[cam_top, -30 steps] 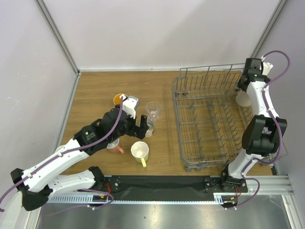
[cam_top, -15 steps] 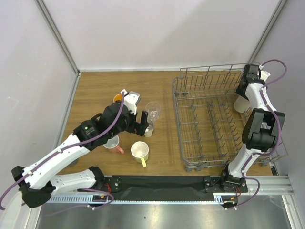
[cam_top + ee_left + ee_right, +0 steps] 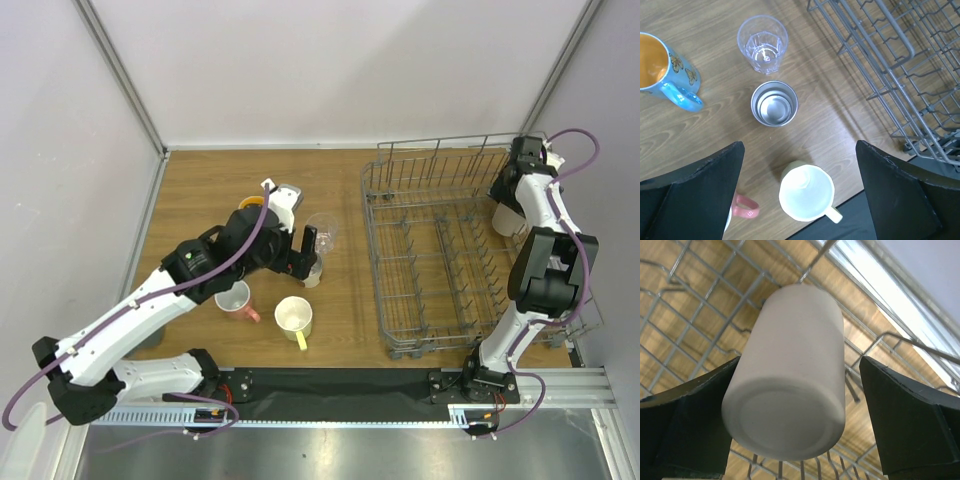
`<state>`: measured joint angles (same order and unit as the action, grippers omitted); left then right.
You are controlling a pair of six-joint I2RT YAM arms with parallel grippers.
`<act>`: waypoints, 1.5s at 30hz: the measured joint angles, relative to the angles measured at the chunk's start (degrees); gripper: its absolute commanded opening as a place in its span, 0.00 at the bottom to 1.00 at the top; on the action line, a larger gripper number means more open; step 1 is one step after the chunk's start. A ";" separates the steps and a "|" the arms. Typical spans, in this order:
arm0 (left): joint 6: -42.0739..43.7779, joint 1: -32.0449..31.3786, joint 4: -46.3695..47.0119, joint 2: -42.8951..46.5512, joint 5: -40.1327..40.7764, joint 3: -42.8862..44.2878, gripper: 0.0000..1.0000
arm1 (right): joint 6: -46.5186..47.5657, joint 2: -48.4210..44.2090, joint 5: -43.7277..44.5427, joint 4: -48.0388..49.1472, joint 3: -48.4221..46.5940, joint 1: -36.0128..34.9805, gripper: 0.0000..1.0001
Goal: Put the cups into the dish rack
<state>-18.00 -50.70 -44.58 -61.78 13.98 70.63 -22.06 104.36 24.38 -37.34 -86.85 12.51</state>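
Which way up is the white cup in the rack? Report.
Upside down: the white cup shows its closed base to the right wrist camera, rack wires beneath.

Bright even light, soft shadows beside the cups (image 3: 774, 103), blown-out band in right wrist view, overhead view sharp.

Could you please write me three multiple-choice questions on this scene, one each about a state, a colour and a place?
1. The left claw is: A shut on a cup; B shut, empty; C open, empty.
2. The blue mug is, inside: A orange; B green; C black.
3. The white cup is: A in the left claw; B in the rack; C inside the blue mug.

Answers:
1 C, its fingers stand wide apart with nothing held between them.
2 A, the orange lining shows in the left wrist view.
3 B, rack wires surround it in the right wrist view.
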 measured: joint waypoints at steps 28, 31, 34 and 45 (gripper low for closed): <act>-27.69 0.11 -15.15 -2.58 -4.70 2.67 0.88 | -4.33 -28.04 -12.94 -15.56 -6.69 -25.97 1.00; -31.08 0.11 -16.22 -3.87 -5.73 0.28 0.88 | -5.01 -33.79 -17.62 -16.72 -3.39 -31.23 1.00; -32.11 0.11 -15.65 -6.29 -5.81 -0.04 0.84 | -5.42 -40.09 -22.38 -18.38 -0.37 -32.52 1.00; -20.81 1.14 -17.88 -34.47 -0.48 21.16 0.59 | -5.25 -50.45 -29.27 -29.18 0.04 -32.57 1.00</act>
<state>-38.81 -49.56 -62.46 -96.25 13.50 91.79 -27.31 53.91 -4.89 -66.52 -86.80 -20.05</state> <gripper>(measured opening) 0.611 0.994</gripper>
